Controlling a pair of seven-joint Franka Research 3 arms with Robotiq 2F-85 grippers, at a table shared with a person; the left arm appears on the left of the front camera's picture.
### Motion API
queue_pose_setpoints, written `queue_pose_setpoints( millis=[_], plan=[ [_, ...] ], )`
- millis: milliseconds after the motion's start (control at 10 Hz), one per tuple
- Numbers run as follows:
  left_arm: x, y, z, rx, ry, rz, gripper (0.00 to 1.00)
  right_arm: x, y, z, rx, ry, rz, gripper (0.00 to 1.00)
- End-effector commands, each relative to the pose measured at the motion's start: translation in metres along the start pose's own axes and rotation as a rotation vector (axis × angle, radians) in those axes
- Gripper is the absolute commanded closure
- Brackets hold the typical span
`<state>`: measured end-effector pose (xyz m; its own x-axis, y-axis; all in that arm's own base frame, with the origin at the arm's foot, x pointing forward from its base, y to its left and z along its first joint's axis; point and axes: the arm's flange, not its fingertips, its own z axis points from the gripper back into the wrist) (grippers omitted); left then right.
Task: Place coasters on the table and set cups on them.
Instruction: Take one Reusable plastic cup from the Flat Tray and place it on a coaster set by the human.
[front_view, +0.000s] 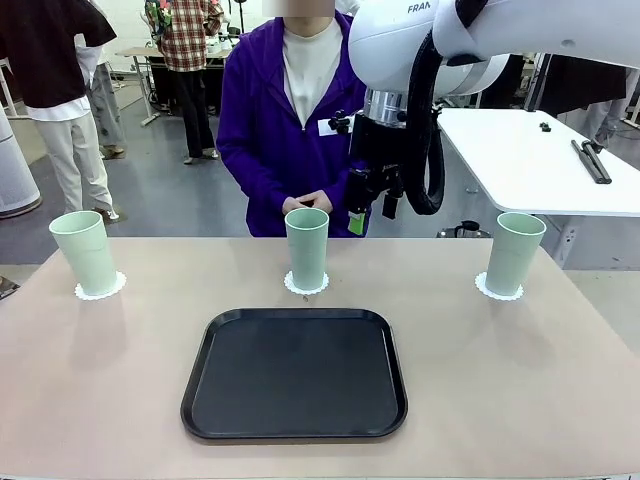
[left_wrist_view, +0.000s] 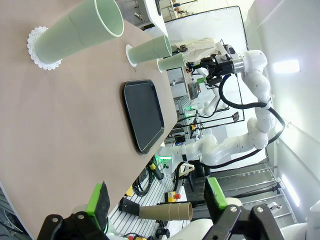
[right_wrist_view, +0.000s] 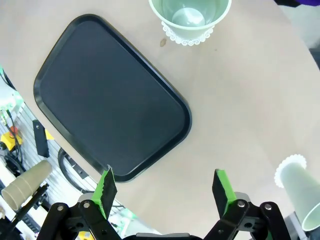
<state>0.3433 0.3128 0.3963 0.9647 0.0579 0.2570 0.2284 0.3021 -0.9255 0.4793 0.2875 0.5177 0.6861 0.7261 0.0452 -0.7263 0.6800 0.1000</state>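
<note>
Front view gives us three cups (front_view: 306, 248) upright on coasters (front_view: 306, 287), below our raised right gripper (front_view: 372, 205); both grippers spread, empty. Light, slick, tippable: we'd grip mid-wall.

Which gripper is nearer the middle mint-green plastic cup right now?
Right. The right gripper hangs open just above and beside the middle mint-green plastic cup. The left gripper, also open, sits back past the table's near edge, beyond the black tray.

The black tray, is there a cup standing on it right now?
No, the black tray is bare; all three cups stand on coasters beyond it.
</note>
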Motion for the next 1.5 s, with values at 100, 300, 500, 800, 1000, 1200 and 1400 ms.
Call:
queue_pose_setpoints(
  millis=[100,300,500,800,1000,1200,1400],
  plan=[
    [-0.001,-0.001,0.001,0.004,-0.004,-0.002,0.00,-0.004,-0.001,-0.004,-0.009,-0.012,0.003,0.00],
    [-0.001,-0.001,0.001,0.004,-0.004,-0.002,0.00,-0.004,-0.001,-0.004,-0.009,-0.012,0.003,0.00],
    [-0.001,-0.001,0.001,0.004,-0.004,-0.002,0.00,-0.004,-0.001,-0.004,-0.009,-0.012,0.003,0.00],
    [-0.001,-0.001,0.001,0.004,-0.004,-0.002,0.00,-0.004,-0.001,-0.004,-0.009,-0.012,0.003,0.00],
    [-0.001,-0.001,0.001,0.004,-0.004,-0.002,0.00,-0.037,0.008,0.015,0.002,-0.076,-0.110,0.00],
    [-0.001,-0.001,0.001,0.004,-0.004,-0.002,0.00,-0.101,-0.023,0.027,0.044,-0.174,-0.326,0.00],
    [-0.001,-0.001,0.001,0.004,-0.004,-0.002,0.00,-0.159,-0.077,0.030,0.092,-0.208,-0.539,0.00]
  ],
)
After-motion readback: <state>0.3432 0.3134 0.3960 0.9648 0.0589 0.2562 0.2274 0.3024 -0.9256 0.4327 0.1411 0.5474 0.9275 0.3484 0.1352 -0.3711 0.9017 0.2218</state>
